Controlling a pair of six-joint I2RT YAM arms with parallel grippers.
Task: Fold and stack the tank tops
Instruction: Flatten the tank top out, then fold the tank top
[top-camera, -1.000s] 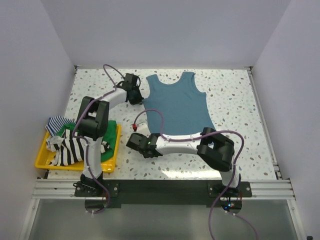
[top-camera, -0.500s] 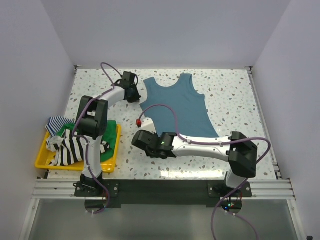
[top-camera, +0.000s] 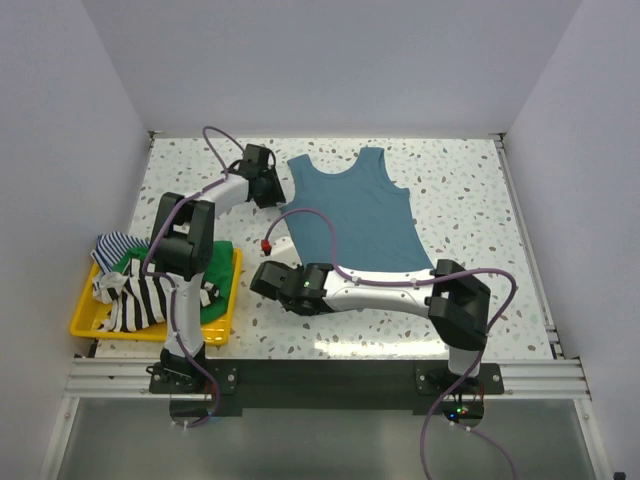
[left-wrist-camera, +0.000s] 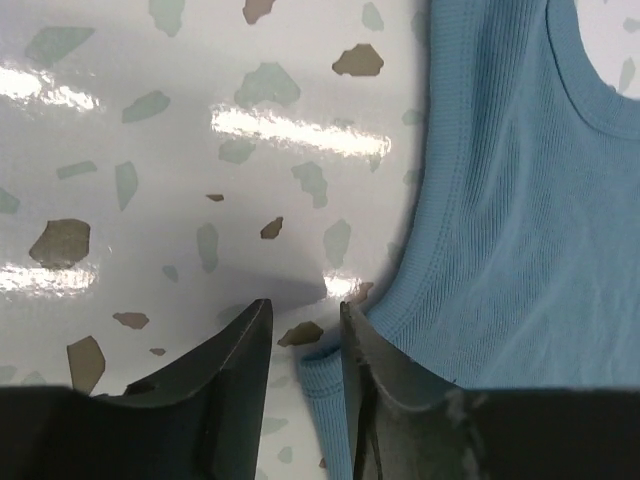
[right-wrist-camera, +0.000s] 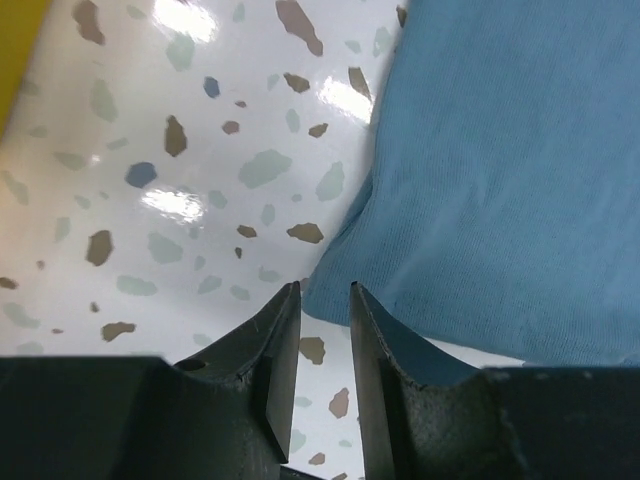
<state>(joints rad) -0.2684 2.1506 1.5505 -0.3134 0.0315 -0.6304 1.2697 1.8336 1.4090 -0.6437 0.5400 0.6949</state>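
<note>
I see the left pincer (left-wrist-camera: 305, 318) narrowly parted, gripping nothing, with the teal-blue tank top's left underarm corner at its tips. The right pincer (right-wrist-camera: 325, 300) is also narrowly parted, just short of the hem corner. The top lies flat mid-counter (top-camera: 460, 180).

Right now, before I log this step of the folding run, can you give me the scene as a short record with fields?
teal tank top: spread flat on the table, neck toward the far side
left hand: at the top's left underarm corner, fingers parted, cloth edge under the gap
right hand: at the near left hem corner, fingers parted
yellow tray: near left, holds the other tops in a heap
heap: black-and-white striped top, green top, thin blue-striped top
folded so far: none visible
</note>
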